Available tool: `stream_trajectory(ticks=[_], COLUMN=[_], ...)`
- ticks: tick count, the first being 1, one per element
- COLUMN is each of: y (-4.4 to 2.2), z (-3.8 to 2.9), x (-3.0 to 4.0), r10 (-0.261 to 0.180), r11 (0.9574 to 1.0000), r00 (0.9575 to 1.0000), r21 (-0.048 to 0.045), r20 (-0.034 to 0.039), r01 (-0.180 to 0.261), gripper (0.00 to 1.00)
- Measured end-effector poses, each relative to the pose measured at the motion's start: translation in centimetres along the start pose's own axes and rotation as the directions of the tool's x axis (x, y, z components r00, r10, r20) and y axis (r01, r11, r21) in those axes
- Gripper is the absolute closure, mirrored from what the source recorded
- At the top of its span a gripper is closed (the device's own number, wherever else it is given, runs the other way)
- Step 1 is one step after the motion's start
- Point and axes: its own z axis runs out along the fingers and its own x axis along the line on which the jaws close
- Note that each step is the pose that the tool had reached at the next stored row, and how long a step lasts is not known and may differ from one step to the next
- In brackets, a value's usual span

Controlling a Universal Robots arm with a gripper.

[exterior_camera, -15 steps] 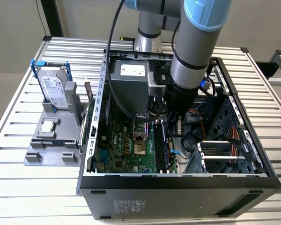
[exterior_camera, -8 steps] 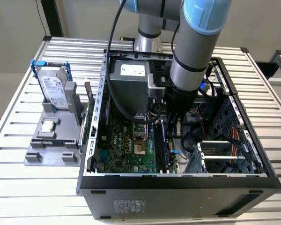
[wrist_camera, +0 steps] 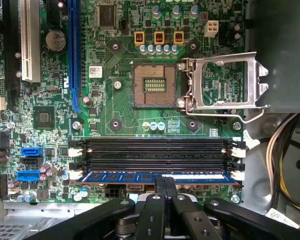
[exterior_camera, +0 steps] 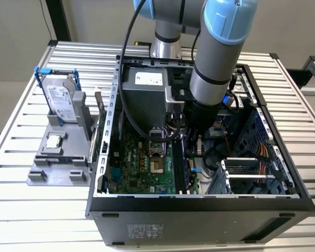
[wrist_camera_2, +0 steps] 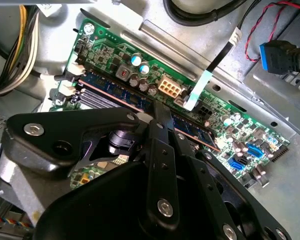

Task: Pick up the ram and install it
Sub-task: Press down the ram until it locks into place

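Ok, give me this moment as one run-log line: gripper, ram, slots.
gripper: shut on ram, inside the open case | ram: lying along the slot nearest the board edge | other slots: empty | processor socket: open, empty

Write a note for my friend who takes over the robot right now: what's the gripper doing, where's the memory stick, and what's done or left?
Gripper: the black gripper is shut, with its tips down on the stick's top edge.
Ram: the long, thin blue-green memory stick stands in the slot nearest the gripper on the green motherboard, inside the open black computer case.
Done: the stick is picked up and placed in its slot.
Left: I can't tell whether the white end clips have locked, so full seating is unconfirmed.
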Motion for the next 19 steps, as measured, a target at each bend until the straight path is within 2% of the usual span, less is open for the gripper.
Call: stream_trajectory(ticks=[15,19], y=[0.00,-0.01], z=[0.20,0.48], x=[-0.01,-0.01], r10=[0.000,0.000], r11=[1.0000,1.0000], r00=[1.0000,1.0000], r21=[0.0002,0.0000], r20=[0.0007,-0.0002], r01=[0.000,0.000], gripper=[1.00,1.00])
